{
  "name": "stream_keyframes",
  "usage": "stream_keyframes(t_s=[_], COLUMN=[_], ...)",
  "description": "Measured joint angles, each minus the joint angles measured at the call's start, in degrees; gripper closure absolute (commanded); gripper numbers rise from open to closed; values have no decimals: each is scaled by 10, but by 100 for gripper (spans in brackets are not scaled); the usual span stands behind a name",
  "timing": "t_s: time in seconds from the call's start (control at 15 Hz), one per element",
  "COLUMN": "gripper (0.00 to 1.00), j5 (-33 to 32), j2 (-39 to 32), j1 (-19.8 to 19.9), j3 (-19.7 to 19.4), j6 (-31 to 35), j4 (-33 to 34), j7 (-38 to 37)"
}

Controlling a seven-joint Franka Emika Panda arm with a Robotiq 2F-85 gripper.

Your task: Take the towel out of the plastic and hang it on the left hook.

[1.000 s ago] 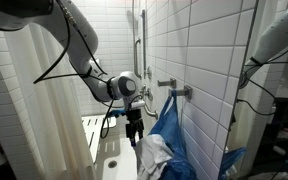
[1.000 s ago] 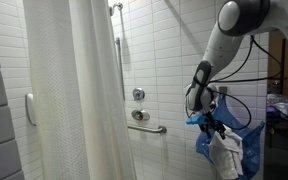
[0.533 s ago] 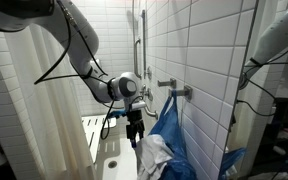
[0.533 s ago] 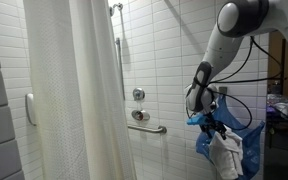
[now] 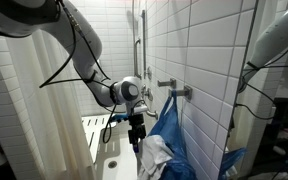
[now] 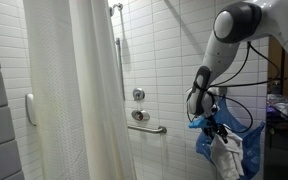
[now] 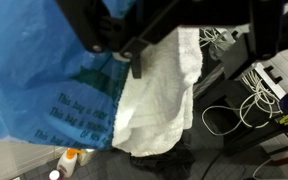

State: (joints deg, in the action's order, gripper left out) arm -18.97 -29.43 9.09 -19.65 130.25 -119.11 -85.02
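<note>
The towel (image 5: 154, 156), white and limp, sticks out of the blue plastic (image 5: 171, 135), which hangs on the tiled wall below two chrome hooks. The left hook (image 5: 165, 83) is bare. My gripper (image 5: 136, 138) points down just above the towel's top, beside the bag's mouth. An exterior view from the other side shows the gripper (image 6: 216, 128) over the towel (image 6: 224, 156) and the plastic (image 6: 247, 146). In the wrist view the towel (image 7: 159, 95) hangs out of the plastic (image 7: 49, 95), and the gripper (image 7: 199, 70) stands open, its dark fingers (image 7: 136, 62) wide apart astride the cloth's upper part.
A white shower curtain (image 6: 74, 95) hangs close by. A chrome grab bar (image 6: 149, 127) and valve sit on the tiled wall. A white bench (image 5: 97, 128) lies below the arm. Cables (image 7: 239, 110) and small bottles (image 7: 68, 158) lie on the dark floor.
The arm has sunk a little, bringing the gripper lower onto the towel's top. Towel and bag have not moved.
</note>
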Motion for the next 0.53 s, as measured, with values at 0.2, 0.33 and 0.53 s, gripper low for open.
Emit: stream_keyframes(t_s=[0.2,0.33,0.53], gripper=[73,88,100], j5=[0,0,0], j2=[-2,-3,-3], j1=[-1,-2,-3], j3=[0,0,0], j6=[0,0,0], j4=[2,3,4], j7=[0,0,0])
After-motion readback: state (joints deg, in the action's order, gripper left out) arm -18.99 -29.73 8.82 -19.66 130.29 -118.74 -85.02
